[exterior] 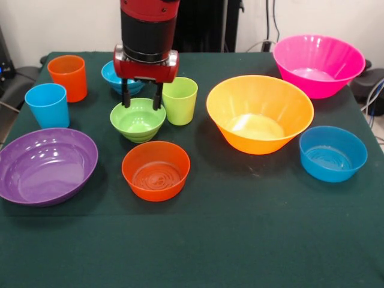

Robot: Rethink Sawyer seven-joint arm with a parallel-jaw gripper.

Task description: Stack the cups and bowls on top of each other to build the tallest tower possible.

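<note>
Gripper [142,96] fingers apart, straddling small green bowl [138,119] far rim (lime cup [180,100] beside).

We judge this a robotics lab: a red and black arm [148,30] hangs over a surface [240,228] draped in dark green cloth, with loose cables [273,24] along the plain white wall [60,24] behind.

Red and black arm descending vertically from above; gripper [142,101] pointing straight down; two black fingers [126,96] spread apart, tips level with each other.
</note>
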